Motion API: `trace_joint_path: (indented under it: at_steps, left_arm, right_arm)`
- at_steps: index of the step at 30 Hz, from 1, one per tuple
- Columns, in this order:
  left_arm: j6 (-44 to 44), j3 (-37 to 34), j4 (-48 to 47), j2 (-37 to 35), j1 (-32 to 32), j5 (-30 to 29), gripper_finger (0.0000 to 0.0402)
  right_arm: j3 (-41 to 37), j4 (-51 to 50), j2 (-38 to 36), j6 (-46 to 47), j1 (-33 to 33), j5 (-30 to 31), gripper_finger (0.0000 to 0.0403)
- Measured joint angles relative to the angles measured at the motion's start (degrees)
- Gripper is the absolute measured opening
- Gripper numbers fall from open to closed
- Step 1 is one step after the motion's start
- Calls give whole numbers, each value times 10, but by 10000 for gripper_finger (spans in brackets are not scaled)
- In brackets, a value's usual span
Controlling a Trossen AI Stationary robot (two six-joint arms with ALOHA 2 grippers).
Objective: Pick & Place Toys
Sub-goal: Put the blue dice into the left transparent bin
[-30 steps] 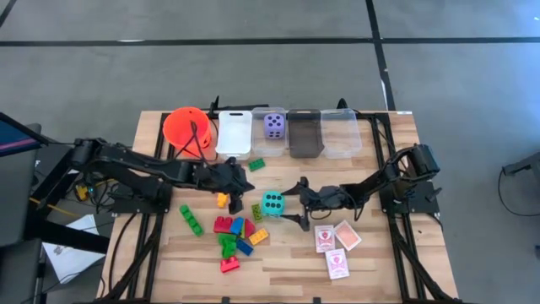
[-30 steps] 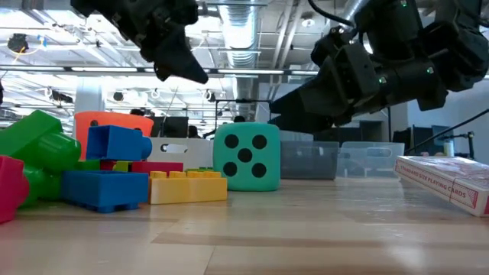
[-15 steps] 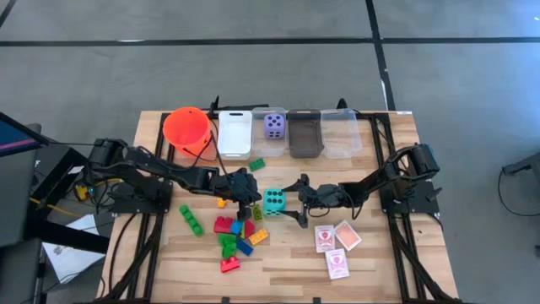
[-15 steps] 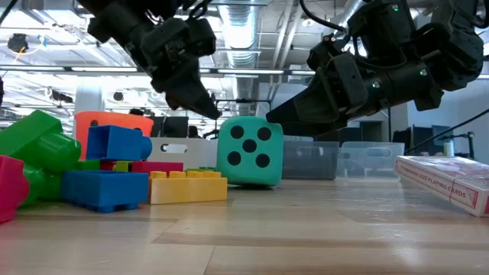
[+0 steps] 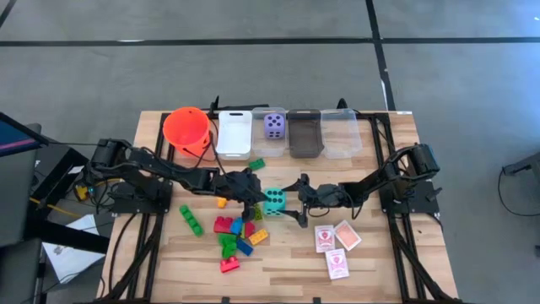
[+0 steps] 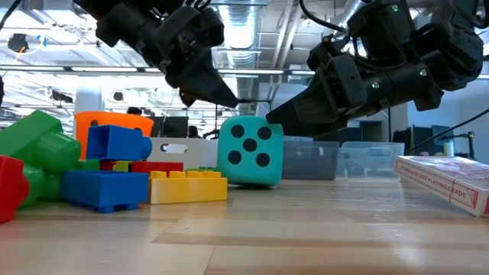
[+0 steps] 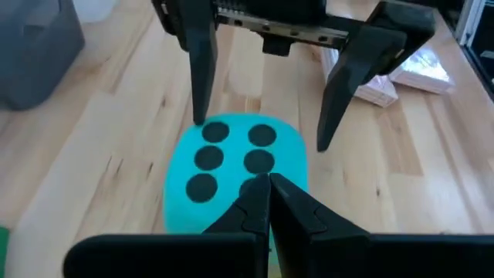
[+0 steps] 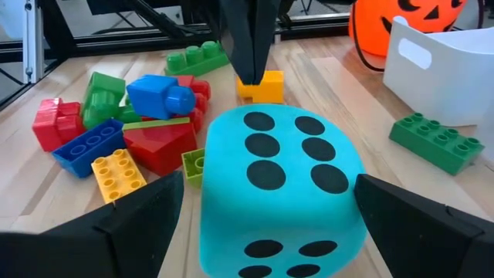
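Observation:
The teal dotted die (image 5: 273, 201) sits slightly tipped on the table's middle. My left gripper (image 5: 256, 196) is shut, and its tips (image 6: 234, 102) stand just above the die's upper left edge. My right gripper (image 5: 288, 203) reaches in from the right and is open, with one finger on each side of the die (image 8: 282, 177). Whether those fingers touch it does not show. A heap of red, green, blue and yellow bricks (image 5: 234, 235) lies near and left of the die. The red-and-white playing cards (image 5: 336, 245) lie near and right. A purple die (image 5: 273, 126) rests in a bin at the far edge. My left gripper's shut fingertips (image 7: 266, 185) come slanting down from the table's left and stand over the near part of the teal die's top face (image 7: 231, 154). Whether they touch it, I cannot tell.
An orange bucket (image 5: 186, 128), a white bin (image 5: 234, 133), a dark bin (image 5: 305, 133) and a clear bin (image 5: 340, 133) line the far edge. Single green bricks (image 5: 256, 164) (image 5: 191, 221) and a small yellow brick (image 5: 222, 201) lie loose on the left half.
My left gripper has come down and toward the table's right, from just left of the teal die to the die, staying shut. The die has tipped slightly and shifted a little toward my right gripper.

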Motion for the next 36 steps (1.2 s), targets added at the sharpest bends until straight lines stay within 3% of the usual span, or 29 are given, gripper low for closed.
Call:
trace_joint_path:
  at_steps: [12, 36]
  left_arm:
    - [1, 1, 82, 75, -6, 41, 1]
    - [1, 0, 81, 78, -8, 60, 2]
  right_arm:
    - [0, 1, 0, 0, 1, -1, 374]
    - [0, -20, 0, -13, 1, 32, 374]
